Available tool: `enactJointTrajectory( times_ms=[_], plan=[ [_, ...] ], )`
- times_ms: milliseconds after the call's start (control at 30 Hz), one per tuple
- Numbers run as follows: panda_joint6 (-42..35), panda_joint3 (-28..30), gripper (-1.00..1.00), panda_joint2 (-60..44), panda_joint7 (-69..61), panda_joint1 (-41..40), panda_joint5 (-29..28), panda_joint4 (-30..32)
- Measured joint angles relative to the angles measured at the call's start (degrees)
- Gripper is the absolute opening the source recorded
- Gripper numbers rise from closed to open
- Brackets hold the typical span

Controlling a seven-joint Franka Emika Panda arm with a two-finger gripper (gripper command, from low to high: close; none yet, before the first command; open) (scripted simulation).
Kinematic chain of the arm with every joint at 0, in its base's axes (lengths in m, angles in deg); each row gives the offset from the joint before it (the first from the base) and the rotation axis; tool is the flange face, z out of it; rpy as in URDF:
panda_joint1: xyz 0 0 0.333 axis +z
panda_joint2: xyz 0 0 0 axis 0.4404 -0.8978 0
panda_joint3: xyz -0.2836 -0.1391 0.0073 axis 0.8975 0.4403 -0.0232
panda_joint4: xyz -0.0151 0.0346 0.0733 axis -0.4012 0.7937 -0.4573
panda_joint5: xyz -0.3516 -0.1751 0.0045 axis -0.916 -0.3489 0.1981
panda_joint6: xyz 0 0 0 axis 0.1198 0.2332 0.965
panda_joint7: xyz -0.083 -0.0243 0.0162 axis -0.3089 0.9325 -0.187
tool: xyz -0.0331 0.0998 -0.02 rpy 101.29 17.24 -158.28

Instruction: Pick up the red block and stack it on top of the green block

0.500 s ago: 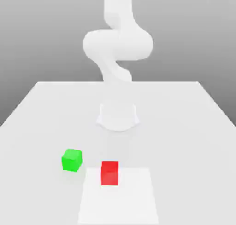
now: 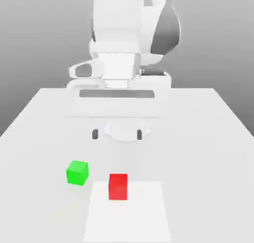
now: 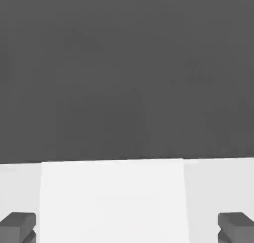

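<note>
A small red block (image 2: 118, 187) rests on the white table (image 2: 208, 137) near its front, on the edge of a brighter white patch (image 2: 128, 214). The green block (image 2: 77, 172) sits just toward the exterior view's left of it and slightly farther back, apart from it. My gripper (image 2: 117, 134) hangs above the table's middle, behind both blocks, open, with its two dark fingertips (image 2: 95, 134) spread wide and nothing between them. In the hand view the dark fingertips (image 3: 18, 226) stand far apart at the picture's edges.
The white arm (image 2: 129, 33) and its broad hand body (image 2: 119, 95) rise behind the gripper. The brighter patch (image 3: 113, 200) also lies in the hand view, with a dark grey backdrop beyond the table's edge.
The arm has swung from a folded pose at the back into a forward pose, bringing the hand and open fingers over the table's middle. Both blocks stay where they were.
</note>
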Motion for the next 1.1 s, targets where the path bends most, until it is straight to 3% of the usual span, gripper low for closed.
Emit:
enactJointTrajectory(
  times_ms=[100,300,333,567,800,1100],
  plan=[
    [6.0,0.5,0.0,-8.3,-0.6,-0.1,0.1,4.2],
    [17.0,-0.7,0.0,-21.5,-2.0,-0.9,2.1,3.5],
    [18.3,-1.0,-1.0,-23.1,-2.1,-1.1,2.2,3.3],
    [18.4,-1.2,-1.0,-23.2,-1.9,-1.3,2.0,3.3],
    [7.2,-1.2,-1.0,-10.1,-0.8,-1.8,0.4,5.2],
    [-0.3,8.3,-1.0,1.9,-20.9,-10.0,-7.7,9.4]
  ],
)
